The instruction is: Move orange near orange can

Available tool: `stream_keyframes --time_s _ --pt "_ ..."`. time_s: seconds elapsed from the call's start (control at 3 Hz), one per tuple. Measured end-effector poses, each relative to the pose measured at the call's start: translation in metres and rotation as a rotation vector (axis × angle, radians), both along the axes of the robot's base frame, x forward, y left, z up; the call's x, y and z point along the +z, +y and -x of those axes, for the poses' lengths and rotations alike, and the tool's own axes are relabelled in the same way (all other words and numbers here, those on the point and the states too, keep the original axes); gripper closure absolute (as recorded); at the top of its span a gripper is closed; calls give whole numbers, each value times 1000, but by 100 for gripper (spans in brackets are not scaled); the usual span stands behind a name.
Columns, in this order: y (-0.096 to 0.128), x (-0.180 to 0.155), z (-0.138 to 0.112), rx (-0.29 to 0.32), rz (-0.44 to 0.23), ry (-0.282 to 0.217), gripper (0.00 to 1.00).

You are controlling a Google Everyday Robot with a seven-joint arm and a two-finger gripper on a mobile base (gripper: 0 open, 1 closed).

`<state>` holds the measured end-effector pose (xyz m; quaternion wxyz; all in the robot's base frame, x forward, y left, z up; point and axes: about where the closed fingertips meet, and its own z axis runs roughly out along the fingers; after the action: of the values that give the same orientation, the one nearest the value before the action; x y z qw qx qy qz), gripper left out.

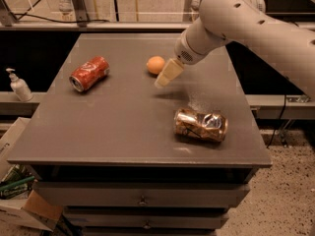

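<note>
The orange (155, 64) is a small round fruit on the grey table top, in the far middle. The orange can (201, 125) lies on its side, dented and shiny gold with silver patches, near the front right. My gripper (166, 75) hangs from the white arm that reaches in from the upper right. Its cream-coloured tip sits just right of and a little in front of the orange, close to it. The gripper holds nothing that I can see.
A red can (89, 73) with white lettering lies on its side at the left of the table (113, 127). A soap dispenser (18, 85) stands on a ledge to the left. Boxes (22, 200) sit on the floor at the lower left.
</note>
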<state>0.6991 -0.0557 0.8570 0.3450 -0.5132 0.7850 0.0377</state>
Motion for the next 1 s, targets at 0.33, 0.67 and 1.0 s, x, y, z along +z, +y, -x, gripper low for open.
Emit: stream_keyframes --time_s 0.33,0.67,1.0 --pt "12 -16 -14 -30 -7 23 0" --pt "24 -26 -23 -40 -21 45 0" --pt "35 -32 -28 -42 -37 58 18"
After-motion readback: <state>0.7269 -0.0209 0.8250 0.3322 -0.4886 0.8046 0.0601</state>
